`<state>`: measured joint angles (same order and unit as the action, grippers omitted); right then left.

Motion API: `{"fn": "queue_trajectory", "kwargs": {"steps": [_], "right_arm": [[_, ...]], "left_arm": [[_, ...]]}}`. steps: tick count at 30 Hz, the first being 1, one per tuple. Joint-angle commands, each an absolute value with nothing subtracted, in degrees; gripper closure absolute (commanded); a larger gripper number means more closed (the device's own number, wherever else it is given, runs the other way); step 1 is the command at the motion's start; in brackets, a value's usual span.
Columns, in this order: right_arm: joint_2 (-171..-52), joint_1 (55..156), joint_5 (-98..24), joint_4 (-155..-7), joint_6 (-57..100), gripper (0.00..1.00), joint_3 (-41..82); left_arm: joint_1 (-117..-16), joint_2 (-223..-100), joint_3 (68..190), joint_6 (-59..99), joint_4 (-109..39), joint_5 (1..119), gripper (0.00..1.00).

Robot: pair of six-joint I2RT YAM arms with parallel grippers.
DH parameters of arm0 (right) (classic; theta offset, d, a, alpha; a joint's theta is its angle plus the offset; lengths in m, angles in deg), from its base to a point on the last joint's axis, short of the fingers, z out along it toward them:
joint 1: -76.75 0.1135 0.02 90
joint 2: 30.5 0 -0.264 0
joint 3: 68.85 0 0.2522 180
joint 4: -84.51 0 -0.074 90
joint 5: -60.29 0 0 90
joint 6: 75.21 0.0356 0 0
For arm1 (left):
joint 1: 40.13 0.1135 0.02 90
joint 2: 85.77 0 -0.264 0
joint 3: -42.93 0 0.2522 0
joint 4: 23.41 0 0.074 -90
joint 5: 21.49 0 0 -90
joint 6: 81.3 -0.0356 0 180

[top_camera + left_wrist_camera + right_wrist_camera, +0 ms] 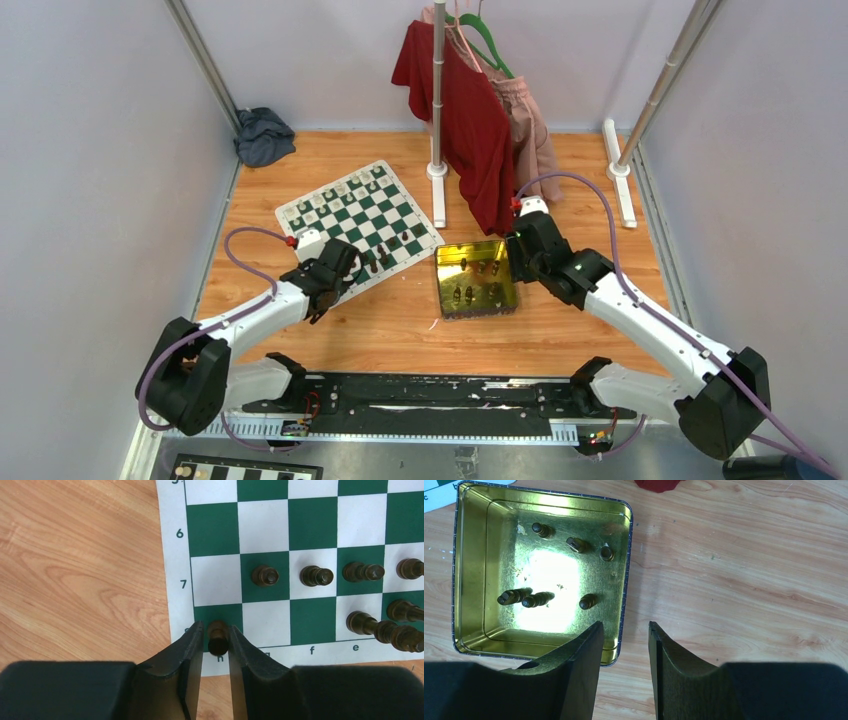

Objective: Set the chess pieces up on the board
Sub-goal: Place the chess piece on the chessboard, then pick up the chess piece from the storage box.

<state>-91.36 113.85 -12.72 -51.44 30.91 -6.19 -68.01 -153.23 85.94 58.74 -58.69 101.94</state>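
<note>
The green and white board (352, 212) lies left of centre. My left gripper (348, 278) is at its near corner. In the left wrist view the gripper (216, 630) is opening around a dark brown piece (217, 639) over the green corner square by the letter h on the board (312, 525). Several dark pieces (264, 575) stand on row 7 and more (395, 632) lie at the right. Cream pieces (345, 190) line the far edge. My right gripper (515, 262) (625, 627) is open and empty over the right rim of the gold tin (469, 580).
The tin (476, 313) holds several dark pieces (538, 600). A clothes rack post (437, 100) with a red garment (460, 110) stands behind the board and tin. A grey cloth (263, 135) lies in the far left corner.
</note>
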Motion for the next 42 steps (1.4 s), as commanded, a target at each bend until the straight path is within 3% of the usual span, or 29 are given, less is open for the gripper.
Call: {"fn": "queue_trajectory", "kwargs": {"steps": [1,3,18,27,33,42], "right_arm": [[-90.27,114.63,-12.14,-49.60,32.33,0.57,-7.19],[-90.06,114.70,-12.13,-49.50,32.52,0.57,-7.35],[-88.21,116.12,-10.66,-47.20,32.65,0.57,-6.32],[-89.39,118.69,-12.35,-47.54,31.96,0.56,-6.31],[-93.11,119.25,-15.81,-51.05,29.85,0.55,-6.93],[-100.05,119.17,-18.81,-56.23,21.23,0.49,-4.03]], "left_arm": [[-67.55,-152.94,87.36,58.50,-58.80,102.74,0.67],[-67.55,-152.50,87.41,58.24,-58.79,102.86,0.62],[-67.55,-144.60,89.44,57.15,-64.56,104.20,0.56],[-67.91,-137.25,92.23,53.14,-67.29,101.41,0.33],[-71.93,-135.67,94.01,50.05,-68.15,102.56,0.24],[-77.91,-137.52,96.66,47.33,-68.52,104.01,0.23]]}}
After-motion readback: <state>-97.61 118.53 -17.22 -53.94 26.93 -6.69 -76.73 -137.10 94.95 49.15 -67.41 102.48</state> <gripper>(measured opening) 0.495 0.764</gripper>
